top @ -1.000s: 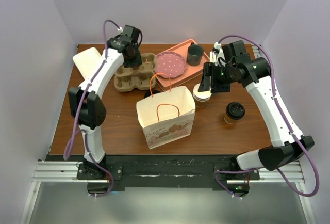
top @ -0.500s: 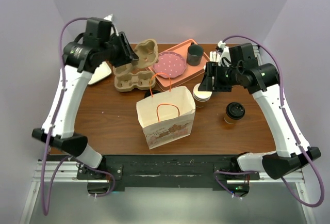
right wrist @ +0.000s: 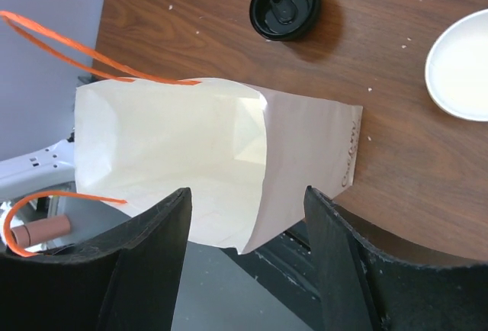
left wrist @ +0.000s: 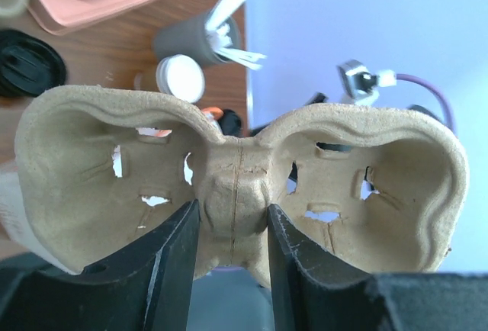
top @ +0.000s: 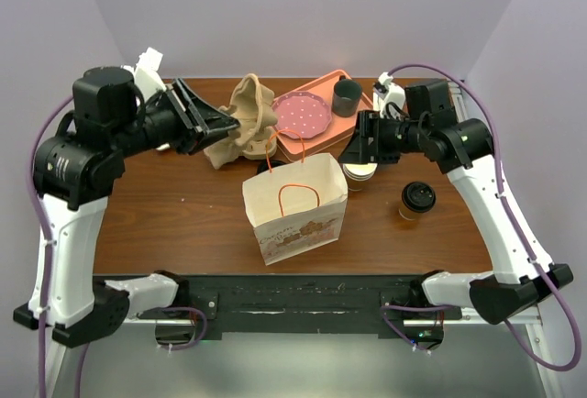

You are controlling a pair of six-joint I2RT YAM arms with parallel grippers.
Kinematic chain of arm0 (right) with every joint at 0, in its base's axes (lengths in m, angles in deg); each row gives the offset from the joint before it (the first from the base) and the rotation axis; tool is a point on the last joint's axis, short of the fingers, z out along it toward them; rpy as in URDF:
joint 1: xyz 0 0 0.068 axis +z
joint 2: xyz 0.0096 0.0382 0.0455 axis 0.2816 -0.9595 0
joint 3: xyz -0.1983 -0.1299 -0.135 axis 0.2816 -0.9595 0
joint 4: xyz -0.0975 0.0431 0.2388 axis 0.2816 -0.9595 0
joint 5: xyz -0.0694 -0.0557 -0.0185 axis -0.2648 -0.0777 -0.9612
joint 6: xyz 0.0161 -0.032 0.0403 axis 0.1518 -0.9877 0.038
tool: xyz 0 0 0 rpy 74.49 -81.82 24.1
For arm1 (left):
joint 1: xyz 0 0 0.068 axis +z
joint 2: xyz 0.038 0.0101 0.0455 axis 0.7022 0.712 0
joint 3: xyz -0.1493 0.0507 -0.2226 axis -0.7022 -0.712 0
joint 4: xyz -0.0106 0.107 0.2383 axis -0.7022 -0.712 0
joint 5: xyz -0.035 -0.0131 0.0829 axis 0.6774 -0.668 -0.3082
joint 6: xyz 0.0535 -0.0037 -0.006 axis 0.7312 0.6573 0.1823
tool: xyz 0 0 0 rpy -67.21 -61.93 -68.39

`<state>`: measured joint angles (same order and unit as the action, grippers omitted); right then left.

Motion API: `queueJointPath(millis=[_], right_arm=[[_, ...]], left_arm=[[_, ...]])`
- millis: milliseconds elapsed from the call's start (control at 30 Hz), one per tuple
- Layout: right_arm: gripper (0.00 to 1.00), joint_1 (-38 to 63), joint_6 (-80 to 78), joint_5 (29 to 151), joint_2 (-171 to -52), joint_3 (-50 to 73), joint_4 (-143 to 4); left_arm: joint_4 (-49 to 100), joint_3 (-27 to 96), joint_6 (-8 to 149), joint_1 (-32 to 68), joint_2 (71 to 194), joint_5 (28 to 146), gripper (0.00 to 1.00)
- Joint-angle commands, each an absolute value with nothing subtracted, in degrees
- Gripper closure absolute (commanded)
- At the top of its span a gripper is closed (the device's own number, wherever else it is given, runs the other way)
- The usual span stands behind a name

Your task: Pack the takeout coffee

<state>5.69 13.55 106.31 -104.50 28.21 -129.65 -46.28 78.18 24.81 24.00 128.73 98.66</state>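
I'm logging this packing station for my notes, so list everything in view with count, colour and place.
takeout coffee: two, brown cups, black lids, on the table, one right of the bag, one behind it
paper bag: one, cream, orange handles, standing open mid-table
cup carrier: two, tan pulp, one held tilted above the table, one on it
stack of lidless cups: one, brown, beside the bag's far right corner
tray: one, salmon, far side of the table
plate: one, pink with white dots, on the tray
mug: one, dark, on the tray
holder of white sticks: one, grey, far right
table: one, brown wood
left gripper: one, black, jaws shut on a cup carrier
right gripper: one, black, jaws open near the stack
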Motion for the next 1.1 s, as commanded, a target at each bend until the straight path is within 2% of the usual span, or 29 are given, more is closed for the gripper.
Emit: queueJointPath(millis=[0, 167, 533, 700, 833, 1067], right_arm=[[0.35, 6.8, 14.8, 110.3, -103.0, 27.7, -125.9], [0.35, 10.9, 15.8, 106.3, -103.3, 26.9, -124.7], [0.36, 14.4, 15.2, 94.9, -105.0, 24.7, -125.8], [0.38, 14.5, 16.4, 94.2, -104.4, 22.3, -124.0], [0.42, 14.5, 17.2, 94.6, -104.2, 20.9, -122.7], [0.58, 14.8, 17.8, 94.1, -103.8, 20.7, -122.3]], left_arm=[[-38.0, 68.3, 15.1, 24.0, 122.5, 108.6, 0.74], [-31.4, 59.3, 9.2, 24.0, 118.5, 110.3, 0.75], [-26.4, 53.5, 0.0, 22.7, 114.7, 106.4, 0.76], [-26.9, 54.2, -1.5, 16.2, 115.2, 101.4, 0.76], [-26.1, 53.0, -3.2, 9.3, 115.7, 96.6, 0.76], [-27.3, 51.2, -1.9, 3.6, 116.6, 90.5, 0.77]])
